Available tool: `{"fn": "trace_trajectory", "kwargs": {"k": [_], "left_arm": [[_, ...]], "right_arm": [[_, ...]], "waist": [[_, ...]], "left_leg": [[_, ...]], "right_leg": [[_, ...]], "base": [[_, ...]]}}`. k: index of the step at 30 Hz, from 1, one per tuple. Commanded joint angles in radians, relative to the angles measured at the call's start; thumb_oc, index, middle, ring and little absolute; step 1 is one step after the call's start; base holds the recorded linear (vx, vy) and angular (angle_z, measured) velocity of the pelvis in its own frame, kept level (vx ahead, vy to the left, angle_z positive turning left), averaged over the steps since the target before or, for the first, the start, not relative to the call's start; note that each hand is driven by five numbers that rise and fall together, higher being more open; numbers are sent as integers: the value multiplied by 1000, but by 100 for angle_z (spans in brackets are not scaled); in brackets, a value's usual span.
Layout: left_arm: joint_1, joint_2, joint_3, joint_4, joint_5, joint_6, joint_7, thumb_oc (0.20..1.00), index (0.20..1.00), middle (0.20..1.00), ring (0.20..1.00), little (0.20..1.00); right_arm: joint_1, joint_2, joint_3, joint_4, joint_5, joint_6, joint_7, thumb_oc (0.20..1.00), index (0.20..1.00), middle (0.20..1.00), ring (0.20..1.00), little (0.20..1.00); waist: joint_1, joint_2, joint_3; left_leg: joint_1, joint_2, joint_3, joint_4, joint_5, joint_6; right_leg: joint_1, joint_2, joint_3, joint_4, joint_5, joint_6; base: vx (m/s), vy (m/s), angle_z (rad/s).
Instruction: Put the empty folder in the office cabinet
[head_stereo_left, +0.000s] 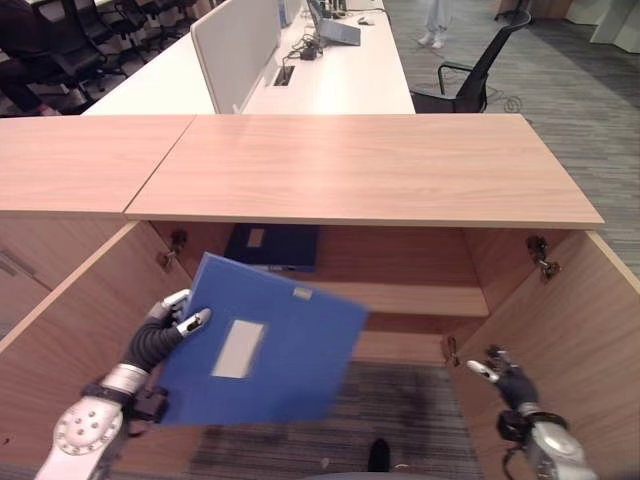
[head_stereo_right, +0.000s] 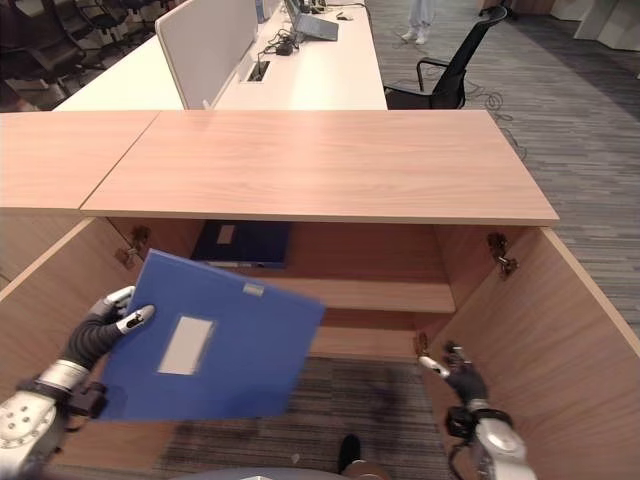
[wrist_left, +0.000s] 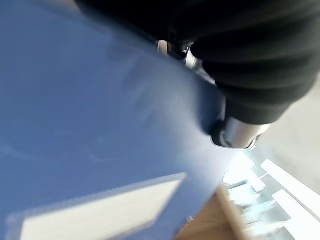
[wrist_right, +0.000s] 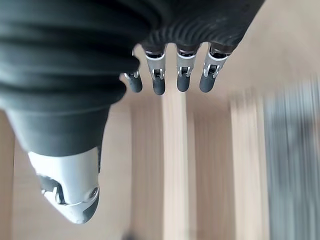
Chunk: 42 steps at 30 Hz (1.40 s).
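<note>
One blue folder (head_stereo_left: 262, 352) sits lower left of the frame, pinched at its left edge by the left hand (head_stereo_left: 166, 325), thumb on the front cover, in front of the open cabinet (head_stereo_left: 400, 297). Right hand (head_stereo_left: 503, 376) is lower right by the right door (head_stereo_left: 575, 330), fingers straight, holding nothing. Another dark blue folder (head_stereo_left: 272, 246) lies on the shelf, upper centre. Advice: level the tilted folder, slide it edge-first under the top panel, clear the left door (head_stereo_left: 70, 320), don't release until it's resting on the shelf.
</note>
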Motion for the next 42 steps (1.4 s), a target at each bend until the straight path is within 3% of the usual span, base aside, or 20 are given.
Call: {"fn": "trace_trajectory", "kwargs": {"k": [1,6,9,15,30,42], "left_arm": [[-67,14,18,-56,141,-69,30,200,200,200,200,200],[-111,13,41,-67,307,-88,90,200,200,200,200,200],[-133,11,31,-99,297,-100,93,200,200,200,200,200],[-278,30,-93,-153,280,-134,95,200,200,200,200,200],[-446,27,-275,-158,212,-155,95,200,200,200,200,200],[-432,67,-290,-182,189,-160,54,200,200,200,200,200]], "right_arm": [[-62,-9,31,-20,-114,-15,-18,1000,1000,1000,1000,1000],[-70,-67,31,-153,-261,-23,-32,1000,1000,1000,1000,1000],[-76,-85,50,-216,-310,-24,-18,1000,1000,1000,1000,1000],[-178,-100,220,-302,-338,-51,47,1000,1000,1000,1000,1000],[-364,-30,472,-278,-319,-60,81,1000,1000,1000,1000,1000],[-382,-58,448,-323,-335,-63,60,1000,1000,1000,1000,1000]], "waist": [[-4,-63,-25],[-7,-62,-19],[-8,-63,-18],[-5,-73,-23],[-1,-78,-30],[-3,-78,-33]], "left_leg": [[-52,-43,3,2,-25,28],[-55,-42,5,2,-26,29],[-56,-41,6,2,-26,30],[-55,-38,11,2,-23,27],[-51,-35,16,2,-18,21],[-51,-34,21,2,-14,20]], "right_leg": [[135,-41,20,0,-127,125],[132,-41,23,0,-129,124],[130,-41,24,0,-129,123],[130,-42,27,0,-127,122],[131,-42,27,0,-125,121],[127,-43,28,0,-123,119]], "base": [[-6,1,-3],[0,0,0],[-13,-2,0],[-6,-2,0],[0,0,0],[0,0,0]]}}
